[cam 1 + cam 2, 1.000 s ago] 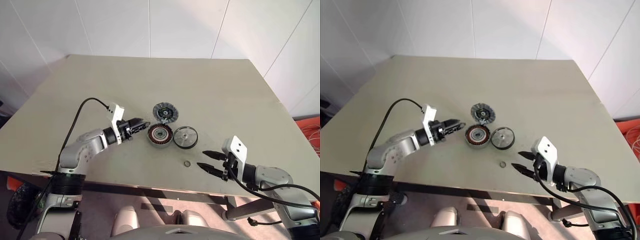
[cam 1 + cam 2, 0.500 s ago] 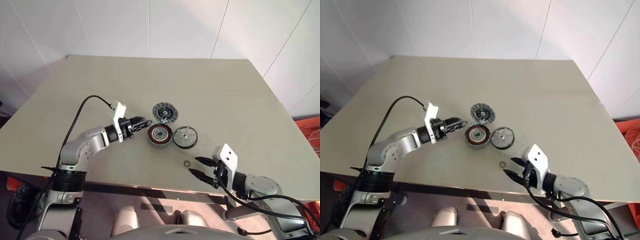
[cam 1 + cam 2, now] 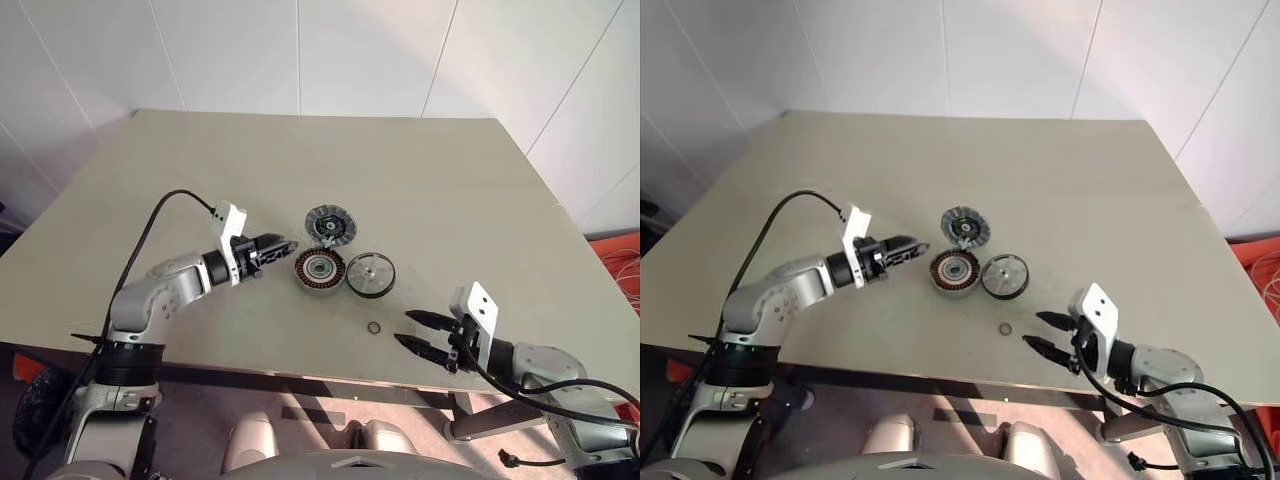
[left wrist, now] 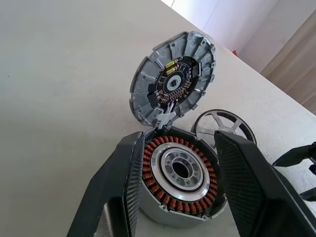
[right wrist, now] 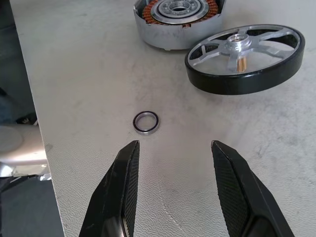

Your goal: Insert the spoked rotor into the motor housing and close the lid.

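Lying near the table front edge – small ring

Head stereo looks down over table; wrist cams close, sharing motor housing.

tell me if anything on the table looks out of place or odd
A small loose metal ring lies alone on the table, apart from the motor housing, spoked rotor and lid, near the right gripper. Nothing looks spilled or damaged.

No readable text, labels or numbers anywhere
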{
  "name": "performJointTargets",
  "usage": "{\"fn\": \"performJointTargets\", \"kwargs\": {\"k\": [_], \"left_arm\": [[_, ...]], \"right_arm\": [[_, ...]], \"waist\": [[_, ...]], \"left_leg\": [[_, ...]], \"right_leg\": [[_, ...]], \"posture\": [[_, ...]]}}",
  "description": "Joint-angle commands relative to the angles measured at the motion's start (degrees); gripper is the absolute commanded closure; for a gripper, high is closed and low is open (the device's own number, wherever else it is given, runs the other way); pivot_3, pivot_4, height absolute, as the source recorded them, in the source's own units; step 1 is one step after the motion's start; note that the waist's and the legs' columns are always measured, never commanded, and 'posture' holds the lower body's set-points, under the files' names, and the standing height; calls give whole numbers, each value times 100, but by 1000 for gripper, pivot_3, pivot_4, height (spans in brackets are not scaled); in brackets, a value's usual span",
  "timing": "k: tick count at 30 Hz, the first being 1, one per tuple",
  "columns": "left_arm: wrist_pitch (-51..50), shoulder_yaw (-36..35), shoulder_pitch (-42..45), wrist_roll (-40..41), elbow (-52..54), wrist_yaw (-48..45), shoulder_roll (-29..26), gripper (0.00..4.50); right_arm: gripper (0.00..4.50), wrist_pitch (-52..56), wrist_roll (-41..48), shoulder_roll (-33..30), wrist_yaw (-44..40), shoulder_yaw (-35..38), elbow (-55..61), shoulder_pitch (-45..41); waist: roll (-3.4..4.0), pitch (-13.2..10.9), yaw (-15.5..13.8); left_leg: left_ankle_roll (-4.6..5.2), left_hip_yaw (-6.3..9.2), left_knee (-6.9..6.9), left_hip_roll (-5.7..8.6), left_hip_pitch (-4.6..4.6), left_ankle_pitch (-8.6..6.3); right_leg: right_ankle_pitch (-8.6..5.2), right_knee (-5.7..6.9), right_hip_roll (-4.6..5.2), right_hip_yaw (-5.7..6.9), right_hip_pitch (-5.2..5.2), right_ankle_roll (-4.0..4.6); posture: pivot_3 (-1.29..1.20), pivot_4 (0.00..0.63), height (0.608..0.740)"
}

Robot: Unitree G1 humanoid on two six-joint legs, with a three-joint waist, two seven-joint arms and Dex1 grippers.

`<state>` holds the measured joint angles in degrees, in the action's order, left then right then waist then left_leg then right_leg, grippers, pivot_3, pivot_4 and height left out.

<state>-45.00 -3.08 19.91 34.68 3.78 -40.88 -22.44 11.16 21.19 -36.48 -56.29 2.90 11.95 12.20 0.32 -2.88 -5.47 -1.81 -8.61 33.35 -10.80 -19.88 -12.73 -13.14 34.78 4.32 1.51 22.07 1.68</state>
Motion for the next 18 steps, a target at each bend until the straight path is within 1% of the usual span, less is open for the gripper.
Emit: {"fn": "performJointTargets", "kwargs": {"k": [1,4,6,8,10,12,15,18], "left_arm": [[23,-159,20,101,259,44,-56,2152],[57,-144,51,83,207,61,-13,2152],[104,-112,86,55,148,68,37,2152],[124,-91,113,40,127,86,83,2152],[119,-90,108,45,147,99,98,2152],[97,-99,82,56,188,106,92,2152],[29,-122,-16,84,305,119,44,2152],[-41,-174,-132,128,415,136,-41,2152]], "right_arm": [[1981,-286,370,-218,-356,542,-264,-289],[1981,-578,344,-396,-620,758,-845,-630],[1981,-768,165,-441,-660,711,-1155,-900],[1981,228,63,24,201,-19,21,-1333],[1981,1217,169,463,918,-519,991,-1700],[1981,1779,100,809,1357,-864,1354,-1967],[1981,2391,-51,1268,1915,-1370,1602,-2227],[1981,2895,-53,1509,2306,-1658,1915,-2218]], "waist": [[0,0,-2],[-1,1,-1],[-1,1,0],[-1,0,26],[3,0,119],[9,1,125],[1,4,77],[0,4,58]], "left_leg": [[0,0,1,1,0,0],[4,0,11,6,1,-1],[7,0,15,5,1,-1],[10,0,16,0,0,3],[7,3,9,-6,4,21],[-24,9,-3,-6,0,41],[-44,11,-5,-11,-1,33],[-40,11,-2,-2,2,32]], "right_leg": [[0,0,1,0,0,0],[0,0,6,-1,-7,0],[1,1,6,0,-8,1],[1,8,2,3,-5,2],[7,16,-17,3,5,13],[4,33,-23,7,23,25],[-1,36,-16,8,20,30],[3,19,-7,6,16,22]], "posture": [[0,0,740],[0,0,740],[0,0,740],[0,0,740],[0,0,740],[0,0,740],[0,0,740],[0,0,740]]}}
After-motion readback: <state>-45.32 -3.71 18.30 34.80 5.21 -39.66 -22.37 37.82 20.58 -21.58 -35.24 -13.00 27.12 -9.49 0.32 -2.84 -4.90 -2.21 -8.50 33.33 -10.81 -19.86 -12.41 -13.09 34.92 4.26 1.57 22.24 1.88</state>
